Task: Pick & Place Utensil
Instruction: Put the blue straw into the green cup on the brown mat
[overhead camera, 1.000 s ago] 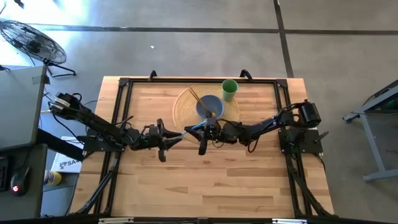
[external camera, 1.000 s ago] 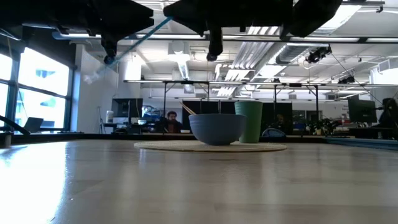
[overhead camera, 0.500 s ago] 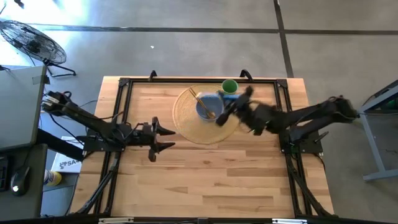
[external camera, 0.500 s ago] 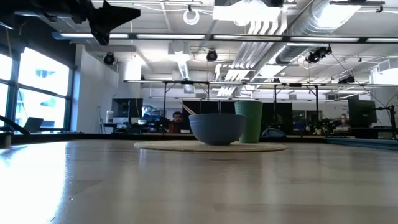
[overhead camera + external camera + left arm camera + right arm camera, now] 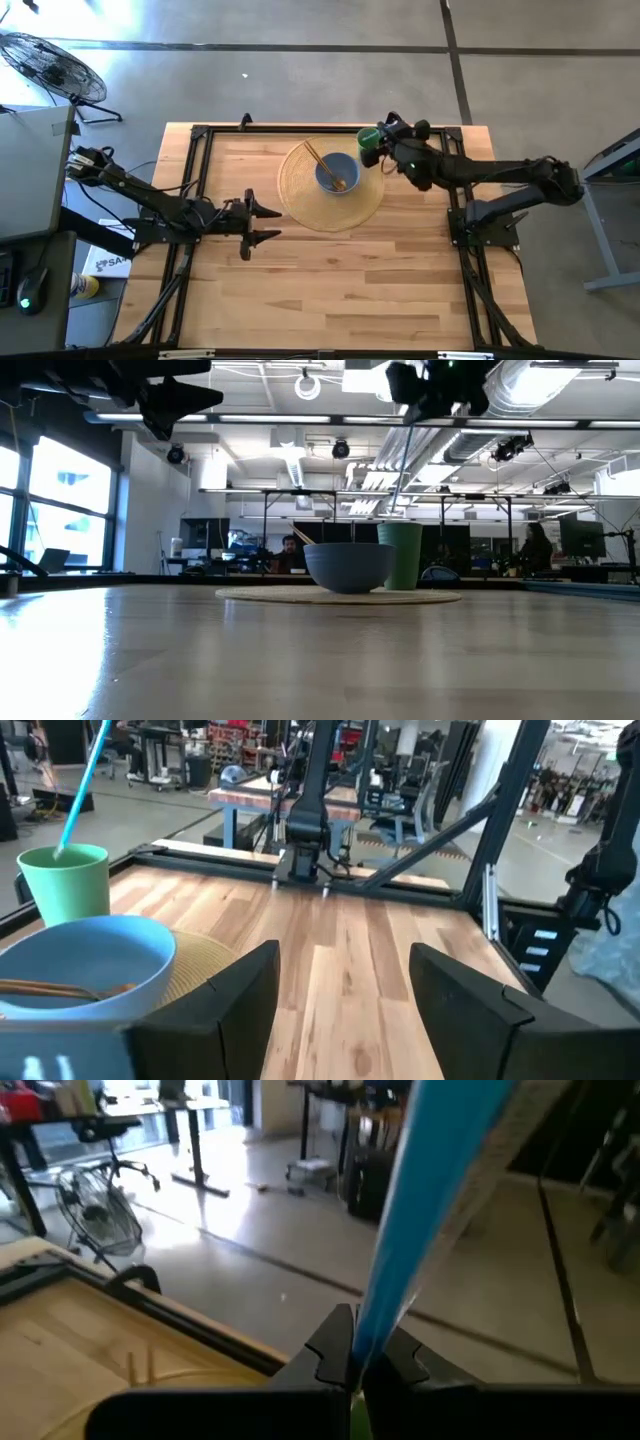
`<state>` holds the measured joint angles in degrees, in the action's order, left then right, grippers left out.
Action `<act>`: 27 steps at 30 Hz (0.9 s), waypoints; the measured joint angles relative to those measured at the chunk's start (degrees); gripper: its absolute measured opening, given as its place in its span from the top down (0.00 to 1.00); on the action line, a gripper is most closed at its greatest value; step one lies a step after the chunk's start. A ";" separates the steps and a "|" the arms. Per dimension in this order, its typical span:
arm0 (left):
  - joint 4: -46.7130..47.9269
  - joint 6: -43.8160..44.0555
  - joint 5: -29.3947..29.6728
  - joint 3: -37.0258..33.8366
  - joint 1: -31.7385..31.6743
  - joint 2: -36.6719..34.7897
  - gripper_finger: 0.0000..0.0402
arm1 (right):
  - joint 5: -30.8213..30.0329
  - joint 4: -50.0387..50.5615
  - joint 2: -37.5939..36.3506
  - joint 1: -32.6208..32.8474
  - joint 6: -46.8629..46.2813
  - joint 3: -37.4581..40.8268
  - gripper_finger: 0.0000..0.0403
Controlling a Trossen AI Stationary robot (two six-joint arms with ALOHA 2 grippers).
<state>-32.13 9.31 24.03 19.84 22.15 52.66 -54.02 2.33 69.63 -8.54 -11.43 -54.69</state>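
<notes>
Right gripper (image 5: 381,136) above green cup (image 5: 369,139), fingers clamped on blue straw (image 5: 82,782) whose lower end stands in the cup. Blue bowl (image 5: 337,172) with chopsticks (image 5: 322,164) on round woven mat (image 5: 300,205). Left gripper (image 5: 268,221) spread apart, hovering beside the mat.

My two arms are dark, slim, jointed links on black bases bolted to a black frame. Black cables loop along the left arm (image 5: 150,205). My left end effector (image 5: 345,995) has wide, flat, dark fingers.
</notes>
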 joint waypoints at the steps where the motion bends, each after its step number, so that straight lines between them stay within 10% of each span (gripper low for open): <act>1: 0.39 0.00 0.00 0.00 0.00 0.00 0.45 | 1.62 1.63 0.06 -1.50 -1.93 0.01 0.99; 13: 1.88 0.01 -0.02 0.00 0.00 0.00 0.45 | 16.09 4.68 3.85 -10.86 -6.46 1.51 0.93; 27: 1.87 0.14 0.61 0.00 0.00 -0.96 0.45 | 16.85 6.99 6.45 -14.75 -6.57 -1.83 0.54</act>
<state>-30.26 9.46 24.64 19.84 22.15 51.70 -37.17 9.32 76.08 -23.29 -18.00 -56.51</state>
